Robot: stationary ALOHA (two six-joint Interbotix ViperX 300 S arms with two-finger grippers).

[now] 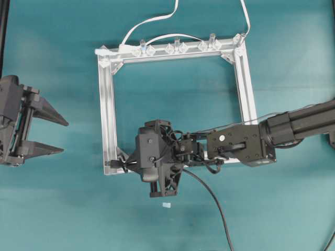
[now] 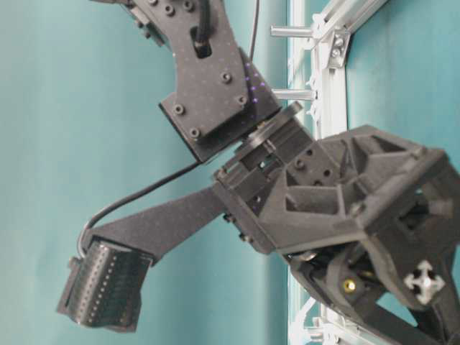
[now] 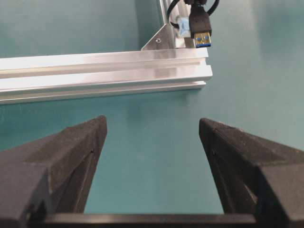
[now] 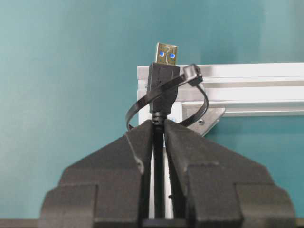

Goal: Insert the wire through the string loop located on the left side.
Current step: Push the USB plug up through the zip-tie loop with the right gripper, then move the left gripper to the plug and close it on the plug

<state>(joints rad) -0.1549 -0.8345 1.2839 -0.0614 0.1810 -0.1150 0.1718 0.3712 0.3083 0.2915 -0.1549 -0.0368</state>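
Note:
The wire is a thin black cable ending in a silver-tipped plug. My right gripper is shut on the wire just behind the plug, at the near left corner of the silver frame. The string loop is a dark band tied at that corner. It curves round the plug's body and crosses its front, and the silver tip sticks out past it. From the left wrist the plug points toward me beyond the frame. My left gripper is open and empty, left of the frame.
A white cable runs off the frame's far bar, where several clear clips stand. A small white scrap lies on the teal table in front of the right gripper. The right arm reaches in across the frame's right side.

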